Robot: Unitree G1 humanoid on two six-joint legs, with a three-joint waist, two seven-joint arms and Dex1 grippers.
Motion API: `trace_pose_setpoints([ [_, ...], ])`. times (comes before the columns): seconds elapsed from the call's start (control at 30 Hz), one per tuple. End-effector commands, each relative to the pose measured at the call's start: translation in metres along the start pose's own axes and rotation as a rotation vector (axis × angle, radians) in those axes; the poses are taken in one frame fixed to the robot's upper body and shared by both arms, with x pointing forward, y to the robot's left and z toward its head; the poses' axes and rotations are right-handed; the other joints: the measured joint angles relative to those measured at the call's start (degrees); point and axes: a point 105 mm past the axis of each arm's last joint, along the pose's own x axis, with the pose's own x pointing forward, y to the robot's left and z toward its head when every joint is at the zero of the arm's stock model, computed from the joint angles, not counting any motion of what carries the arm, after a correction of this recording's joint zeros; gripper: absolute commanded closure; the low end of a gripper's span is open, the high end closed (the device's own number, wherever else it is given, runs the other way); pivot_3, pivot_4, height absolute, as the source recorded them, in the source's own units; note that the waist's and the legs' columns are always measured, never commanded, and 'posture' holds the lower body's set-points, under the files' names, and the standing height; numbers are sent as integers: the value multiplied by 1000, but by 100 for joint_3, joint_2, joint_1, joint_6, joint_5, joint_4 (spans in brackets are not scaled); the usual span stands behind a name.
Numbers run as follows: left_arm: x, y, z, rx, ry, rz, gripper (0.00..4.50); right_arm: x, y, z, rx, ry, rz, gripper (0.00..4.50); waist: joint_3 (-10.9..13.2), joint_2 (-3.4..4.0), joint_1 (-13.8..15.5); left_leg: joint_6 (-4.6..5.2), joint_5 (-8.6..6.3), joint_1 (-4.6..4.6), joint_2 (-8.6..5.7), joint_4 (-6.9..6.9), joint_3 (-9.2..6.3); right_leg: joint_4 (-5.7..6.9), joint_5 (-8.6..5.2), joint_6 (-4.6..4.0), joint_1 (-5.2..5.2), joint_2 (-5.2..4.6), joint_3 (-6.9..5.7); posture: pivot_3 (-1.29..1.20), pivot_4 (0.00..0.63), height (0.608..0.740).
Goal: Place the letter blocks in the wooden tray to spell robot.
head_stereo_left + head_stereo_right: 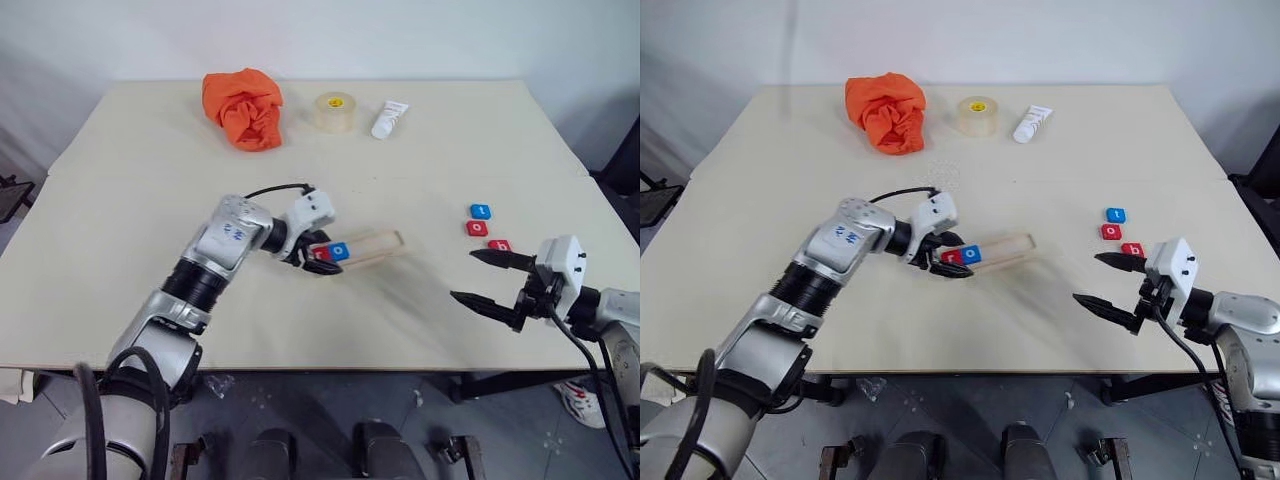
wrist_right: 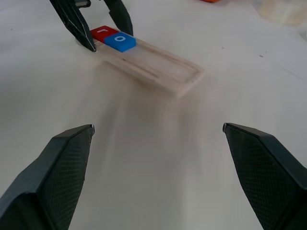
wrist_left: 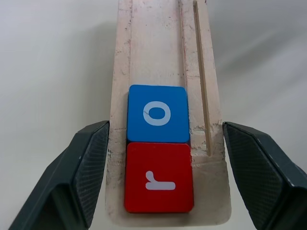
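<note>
The long pale wooden tray [image 1: 365, 248] is held in the air above the middle of the cream table [image 1: 130, 200], slightly slanted. At its left end sit two of the small square letter blocks: a red one with a white "r" [image 3: 159, 177] right at the end of the slot, and a blue one with a white "o" [image 3: 157, 113] touching it on the inner side. The rest of the slot is bare wood.

The left pincer [image 1: 318, 258] is at that same end of the tray, its two black fingers [image 3: 88, 165] straddling the tray's width, one against each long edge, clamped on the wood.

Off to the right, well apart from the tray, three more blocks lie in a short diagonal line on the table: a blue "t" [image 1: 480, 211], a red "o" [image 1: 477, 228] and a red "b [image 1: 499, 245]" nearest the right pincer [image 1: 490, 280]. That pincer hovers just beside them with its fingers spread wide and nothing between them.

At the far edge rest a crumpled orange cloth [image 1: 244, 107], a roll of clear tape [image 1: 334, 111] and a small white tube [image 1: 389, 119].
</note>
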Motion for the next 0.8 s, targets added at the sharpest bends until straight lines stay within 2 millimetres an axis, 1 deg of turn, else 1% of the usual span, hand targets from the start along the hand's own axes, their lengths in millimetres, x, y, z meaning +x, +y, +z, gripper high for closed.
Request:
trace_pose_setpoints([
  [0.03,10,-15,17,95,-2,-59,1101,-12,1,11,-51,-4,-26,0,2,-3,1,0,0,0,0,0,0,-1,0,0,0,0,0,0,150,740],
  [0.17,17,-28,14,138,21,-87,1101,-19,5,8,-42,2,-60,0,2,-3,-5,2,1,0,2,1,6,1,1,1,-1,2,10,0,150,740],
  [0.43,17,-45,5,156,58,-112,1101,-24,8,5,-30,7,-94,0,2,-4,13,5,2,1,1,7,7,1,3,6,1,1,16,0,150,740],
  [0.5,17,-46,3,168,74,-103,1101,-23,8,5,-29,6,-95,0,2,-4,18,5,3,1,0,8,7,1,4,7,1,1,17,0,150,740],
  [0.6,17,-42,1,153,78,-72,1101,-21,7,5,-28,5,-92,0,2,-4,26,6,2,1,0,12,7,1,4,8,3,1,17,0,150,740],
  [0.8,14,-45,-2,144,79,-75,1101,-18,5,4,-29,5,-80,0,2,-4,18,7,2,1,0,15,8,3,5,9,3,2,18,0,150,740],
])
